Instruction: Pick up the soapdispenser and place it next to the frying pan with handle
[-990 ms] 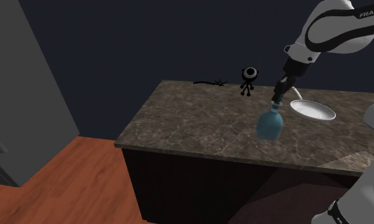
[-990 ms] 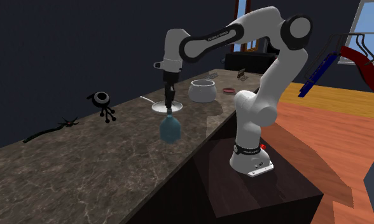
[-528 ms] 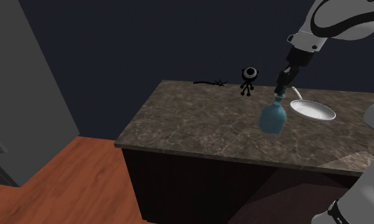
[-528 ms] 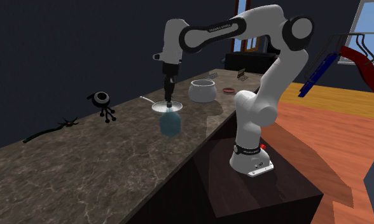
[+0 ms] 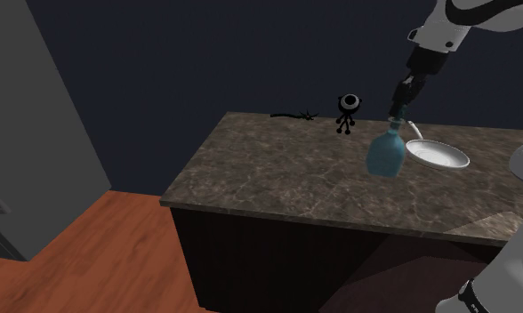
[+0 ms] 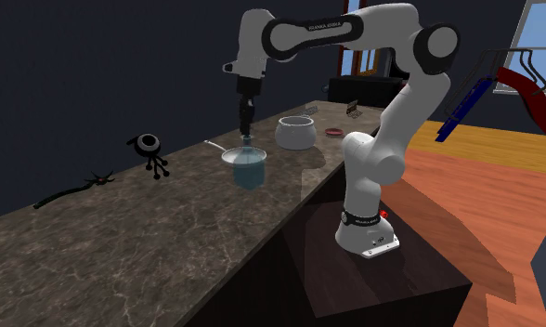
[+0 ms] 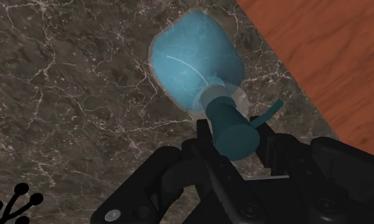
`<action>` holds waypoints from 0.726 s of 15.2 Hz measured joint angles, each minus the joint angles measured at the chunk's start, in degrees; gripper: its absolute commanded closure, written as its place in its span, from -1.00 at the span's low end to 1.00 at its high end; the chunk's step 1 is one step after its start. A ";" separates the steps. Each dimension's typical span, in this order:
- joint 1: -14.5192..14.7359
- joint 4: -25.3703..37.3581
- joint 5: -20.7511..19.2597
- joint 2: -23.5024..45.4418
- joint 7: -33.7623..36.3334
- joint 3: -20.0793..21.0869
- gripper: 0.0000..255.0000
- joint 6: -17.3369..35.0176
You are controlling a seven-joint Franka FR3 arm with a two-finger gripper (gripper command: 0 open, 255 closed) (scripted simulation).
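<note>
In the shoulder view, a small black figurine stands at the far edge of the dark stone surface. Next, the blue soap dispenser hangs tilted above the surface, its pump top clasped by the black hand. Just right of it lies the pale frying pan

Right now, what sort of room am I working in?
Likely a home kitchen: a long stone-look counter carrying a pan and a pot, with wood floor beside. The tool holds a dispenser above it.
</note>
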 measured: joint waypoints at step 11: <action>0.56 8.98 0.73 1.05 0.37 0.77 1.00 -7.94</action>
